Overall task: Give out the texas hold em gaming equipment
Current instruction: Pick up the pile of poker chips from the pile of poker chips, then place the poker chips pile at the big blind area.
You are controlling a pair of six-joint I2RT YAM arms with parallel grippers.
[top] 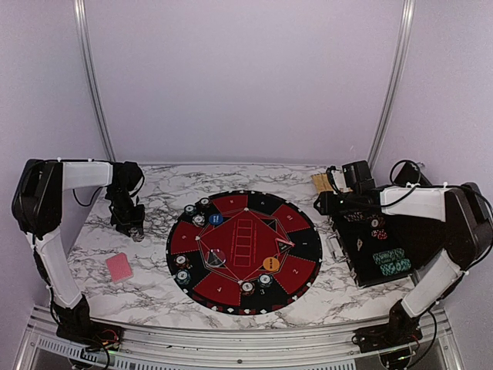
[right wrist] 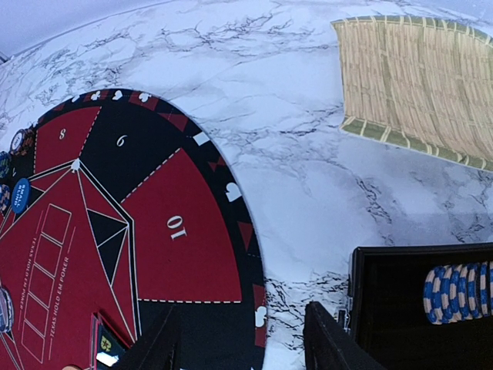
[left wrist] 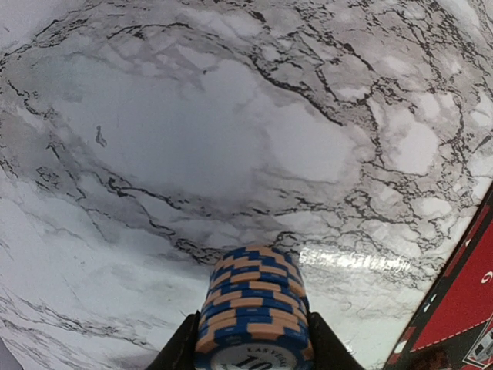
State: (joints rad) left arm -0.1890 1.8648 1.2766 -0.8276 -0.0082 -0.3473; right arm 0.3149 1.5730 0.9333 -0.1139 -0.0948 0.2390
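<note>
Overhead and wrist views, poker layout on a marble table (top: 154, 185). Left gripper (left wrist: 254, 327) stands over bare marble left of the round black-and-red mat (top: 244, 239); its fingers (left wrist: 181, 351) press both sides of a blue-and-orange chip stack (left wrist: 254, 289), the jaws clamped on it; whether the stack touches the table cannot be told. A pink-backed playing card (top: 119, 267) lies flat nearer the arm bases, apart from the gripper. On the mat: further chip stacks (top: 190, 209) near its rim, a blue button (top: 216, 219), an orange button (top: 270, 263). Right gripper (right wrist: 243, 316) hangs between the mat's right edge and the black case (top: 362, 258), fingers apart, nothing between them; a row of blue-and-white chips (right wrist: 458, 291) lies in the case; a bamboo mat (right wrist: 420, 81) lies beyond.
</note>
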